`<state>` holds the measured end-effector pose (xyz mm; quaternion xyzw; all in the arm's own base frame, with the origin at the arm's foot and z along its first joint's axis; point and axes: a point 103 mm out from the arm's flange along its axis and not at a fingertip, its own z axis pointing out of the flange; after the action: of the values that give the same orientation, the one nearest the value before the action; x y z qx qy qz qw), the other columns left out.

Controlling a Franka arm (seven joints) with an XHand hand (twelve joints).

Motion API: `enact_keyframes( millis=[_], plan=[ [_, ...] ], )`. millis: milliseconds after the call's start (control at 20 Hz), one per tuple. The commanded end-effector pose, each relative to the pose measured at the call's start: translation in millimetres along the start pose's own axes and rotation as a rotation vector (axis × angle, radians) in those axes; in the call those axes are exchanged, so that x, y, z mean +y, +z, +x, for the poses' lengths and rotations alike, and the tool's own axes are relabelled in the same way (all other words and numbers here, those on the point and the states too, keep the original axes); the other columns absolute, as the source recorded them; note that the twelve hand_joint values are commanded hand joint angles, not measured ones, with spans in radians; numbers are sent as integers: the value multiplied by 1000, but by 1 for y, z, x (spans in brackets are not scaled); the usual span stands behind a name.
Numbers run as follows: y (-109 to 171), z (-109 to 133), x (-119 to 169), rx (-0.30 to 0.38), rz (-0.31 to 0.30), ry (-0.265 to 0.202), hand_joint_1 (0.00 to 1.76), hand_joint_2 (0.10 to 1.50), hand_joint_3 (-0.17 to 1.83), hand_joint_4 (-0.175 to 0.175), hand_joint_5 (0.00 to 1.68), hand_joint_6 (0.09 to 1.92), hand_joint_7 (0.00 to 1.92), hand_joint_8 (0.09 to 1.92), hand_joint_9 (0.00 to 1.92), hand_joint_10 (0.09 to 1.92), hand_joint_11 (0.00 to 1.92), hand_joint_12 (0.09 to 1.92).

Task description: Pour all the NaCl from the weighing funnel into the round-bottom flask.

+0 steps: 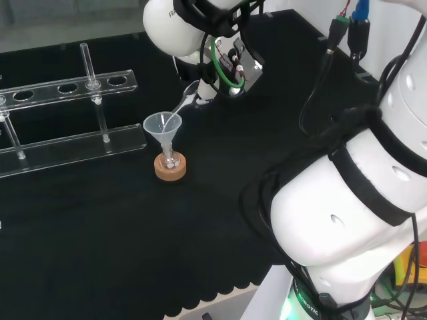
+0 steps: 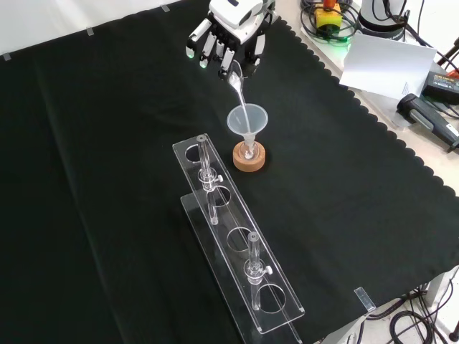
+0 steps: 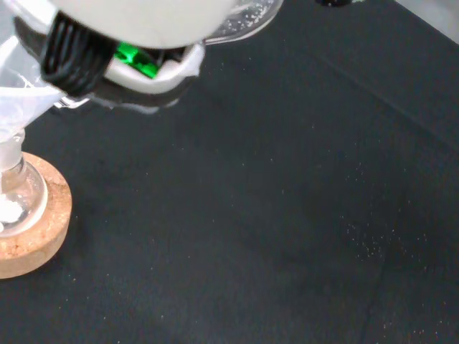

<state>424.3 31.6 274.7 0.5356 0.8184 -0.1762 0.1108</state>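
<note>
Robot hand (image 2: 228, 37) holds the clear weighing funnel (image 2: 237, 80) tipped over the clear plastic cone funnel (image 2: 247, 120) in the small round glass flask (image 2: 248, 152); white salt sits inside already, pouring underway.

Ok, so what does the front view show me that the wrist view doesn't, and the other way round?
Front view: the hand with fingers curled round the weighing funnel, which is tipped down toward the clear funnel, plus a clear rack nearer the camera.

Wrist view: a close look at white material in the bottom of the round-bottom flask and pale specks scattered on the black cloth.

Both: the flask on its cork ring with the funnel in its neck.
</note>
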Motion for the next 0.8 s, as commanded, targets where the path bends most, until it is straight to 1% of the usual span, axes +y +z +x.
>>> enact_keyframes(
  millis=[50,250,450,800],
  plan=[
    [-3,1,1,-9,-3,-14,1156,526,762,175,1510,258,1660,142,1102,169,0,1431],
    [-3,1,2,-15,0,-20,1156,523,766,175,1510,259,1663,140,1104,168,0,1432],
    [-2,-1,2,-29,1,-43,1156,521,770,175,1510,261,1666,139,1107,168,0,1433],
    [-4,-6,5,-53,-6,-61,1157,517,776,175,1511,263,1670,135,1112,168,0,1436]
  ],
)
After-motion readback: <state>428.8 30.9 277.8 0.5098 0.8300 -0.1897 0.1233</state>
